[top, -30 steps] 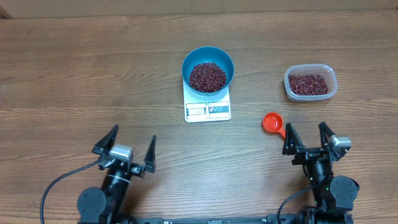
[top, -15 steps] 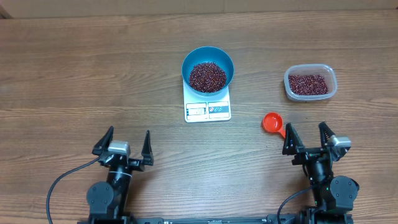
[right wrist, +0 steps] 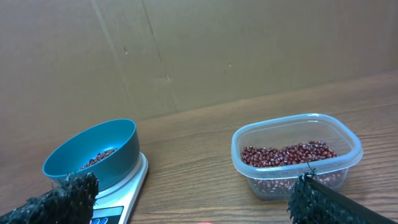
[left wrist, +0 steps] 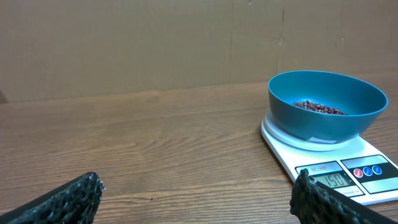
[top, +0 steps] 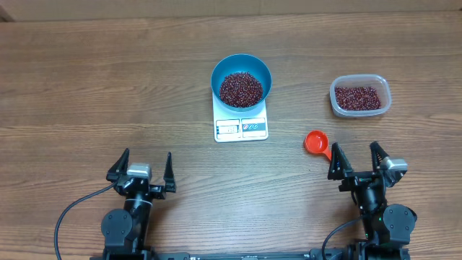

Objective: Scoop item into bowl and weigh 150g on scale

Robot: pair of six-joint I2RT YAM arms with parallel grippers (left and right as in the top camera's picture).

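Tiny dark red-brown beans heap loosely in the blue bowl atop the white scale; left tool and right tool, both well apart from the scale, stand spread, empty.

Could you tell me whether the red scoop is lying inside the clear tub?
No, the red scoop lies on the table, outside the clear tub.

Clear tub, red scoop, wooden table
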